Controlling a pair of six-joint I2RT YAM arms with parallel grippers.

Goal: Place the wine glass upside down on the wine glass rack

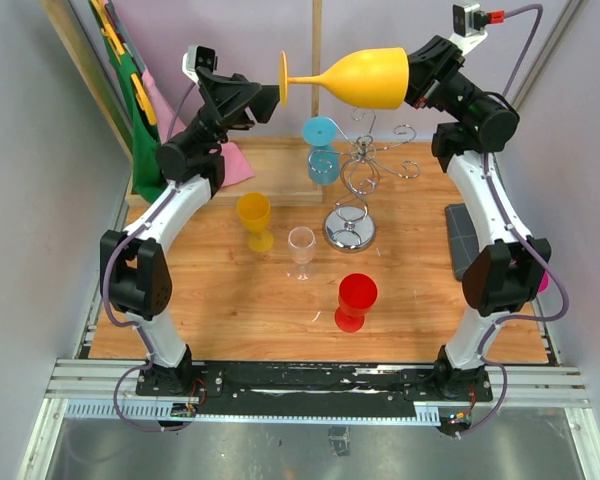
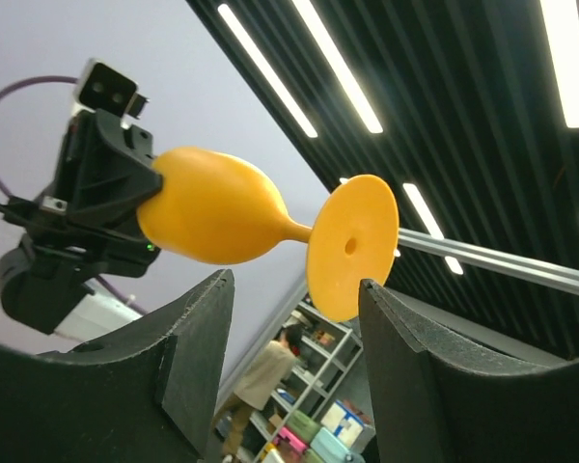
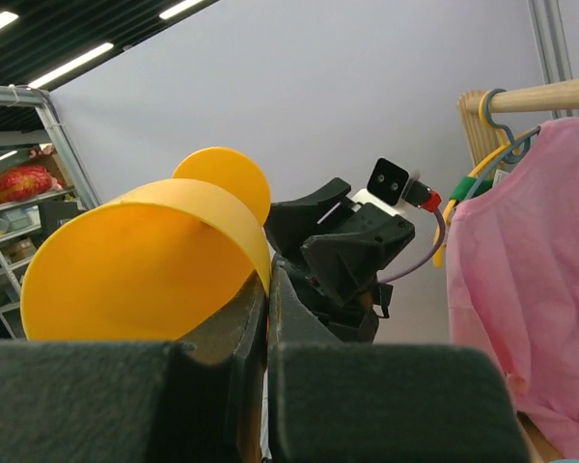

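The glass (image 1: pixel 365 78) lies on its side high in the air, well above the counter (image 1: pixel 230 300) and the rack (image 1: pixel 360 175). The right tool (image 3: pixel 268 289) is clenched on the wall of the bowl at the rim. The left tool (image 2: pixel 294 289) is released, and the foot of the glass is just beyond its fingertips, nearer to one finger than to the other.

I think the step in hand is to pass the glass to the left tool. To do it well, the left tool should first centre itself, then close firmly. The right tool should let go only after that. Later the foot must point up, so the stem can slide into a curled arm of the rack.

I can read no brand, label or writing.
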